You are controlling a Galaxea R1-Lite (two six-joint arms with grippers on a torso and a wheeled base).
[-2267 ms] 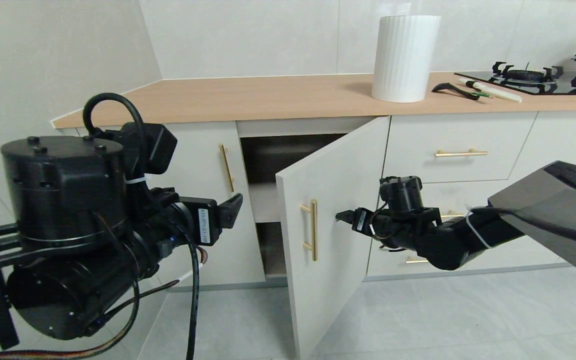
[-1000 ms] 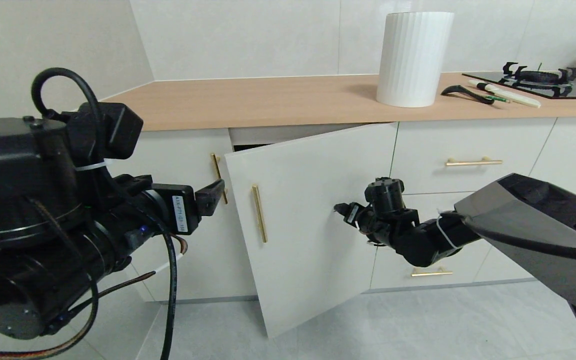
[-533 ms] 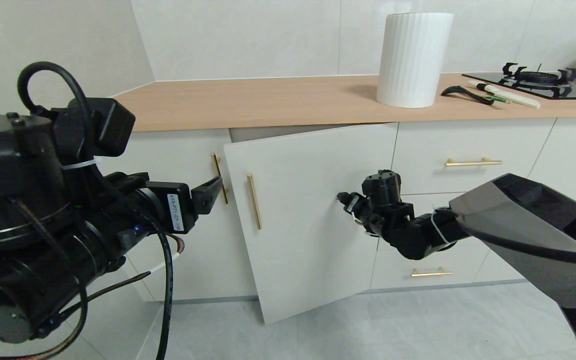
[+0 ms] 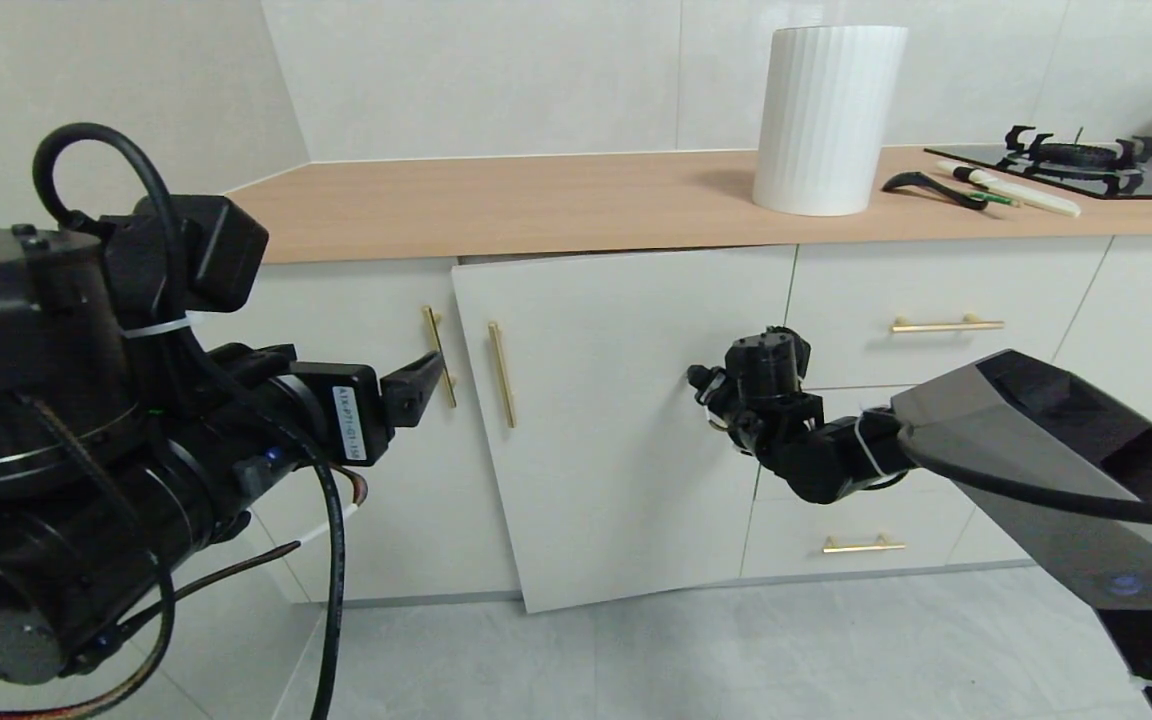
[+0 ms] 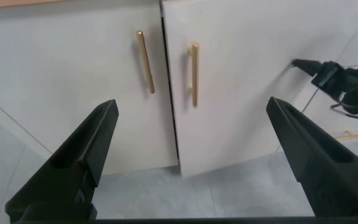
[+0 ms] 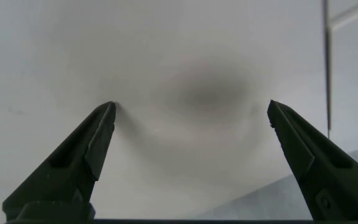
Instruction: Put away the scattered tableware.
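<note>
Under the wooden countertop (image 4: 536,205), one cabinet door (image 4: 606,480) is left slightly ajar. A white ribbed container (image 4: 826,115) is stood toward the countertop's right end. The right gripper (image 4: 700,379) is spread wide and empty, its tips set against the door's face. The left gripper (image 4: 424,378) is held equally wide and empty before the gold handles (image 4: 501,372). The tableware (image 4: 976,185) is laid between container and hob (image 4: 1076,155).

Off at the right end of the wooden countertop (image 4: 536,205), a black curved utensil (image 4: 921,186) lies flat just beside a long white-handled utensil (image 4: 1016,192). A small green piece (image 4: 994,198) sits where they meet, and I can't make out what sort of tools they are. Below the counter, the white cabinet door (image 4: 616,430) with its upright gold bar handle (image 4: 501,373) stands slightly ajar, its lower corner jutting out from the cabinet front.
</note>
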